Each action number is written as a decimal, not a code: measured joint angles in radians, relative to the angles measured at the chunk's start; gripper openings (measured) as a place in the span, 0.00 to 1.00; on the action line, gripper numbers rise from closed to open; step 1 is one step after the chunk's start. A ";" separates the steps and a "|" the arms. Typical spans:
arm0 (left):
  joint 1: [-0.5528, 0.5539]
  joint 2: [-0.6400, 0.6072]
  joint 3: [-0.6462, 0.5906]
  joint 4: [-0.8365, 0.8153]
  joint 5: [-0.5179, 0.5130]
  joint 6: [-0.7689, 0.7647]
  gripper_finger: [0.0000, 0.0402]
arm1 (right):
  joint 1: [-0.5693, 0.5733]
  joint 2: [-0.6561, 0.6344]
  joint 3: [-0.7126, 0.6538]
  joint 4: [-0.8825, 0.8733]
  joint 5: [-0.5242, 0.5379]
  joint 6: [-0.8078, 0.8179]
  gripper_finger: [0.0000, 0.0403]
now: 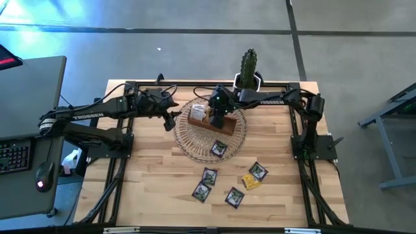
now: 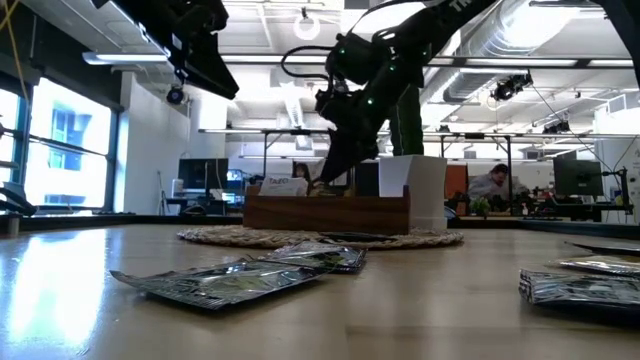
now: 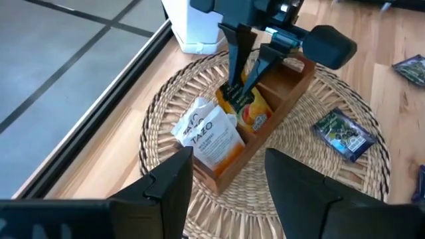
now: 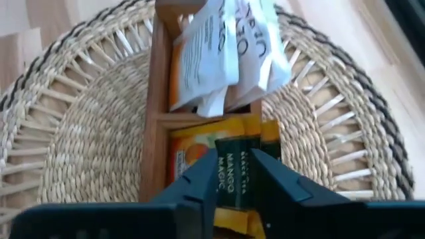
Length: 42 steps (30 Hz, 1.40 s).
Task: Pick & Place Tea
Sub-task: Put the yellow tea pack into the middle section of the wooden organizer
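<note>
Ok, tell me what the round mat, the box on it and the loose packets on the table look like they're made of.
Round mat: woven wicker or straw, matte, with visible coiled strands and open spokes at the rim.
Box: brown wood, smooth, slightly glossy, with visible dividers.
Loose packets: probably foil or plastic film; crinkled and shiny with printed faces.

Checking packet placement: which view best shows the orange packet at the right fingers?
The right wrist view: the orange packet sits between the right gripper fingers, label readable, in the wooden box. The left wrist view shows it farther off; high and low views barely.
</note>
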<state>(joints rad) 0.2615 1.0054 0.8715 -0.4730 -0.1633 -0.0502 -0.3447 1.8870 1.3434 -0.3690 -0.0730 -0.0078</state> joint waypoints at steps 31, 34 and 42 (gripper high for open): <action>0.000 0.000 0.000 0.001 0.005 0.000 0.46 | 0.172 0.000 0.000 0.119 0.095 0.017 0.32; 0.000 0.000 0.000 0.001 0.005 0.000 0.46 | 0.197 0.000 0.000 0.118 0.092 0.048 0.32; 0.000 0.000 0.000 0.001 0.005 0.000 0.46 | 0.278 -0.001 0.000 0.057 0.073 0.064 0.32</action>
<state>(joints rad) 0.2615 1.0059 0.8716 -0.4725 -0.1581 -0.0505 -0.0671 1.8858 1.3437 -0.3116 -0.0001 0.0566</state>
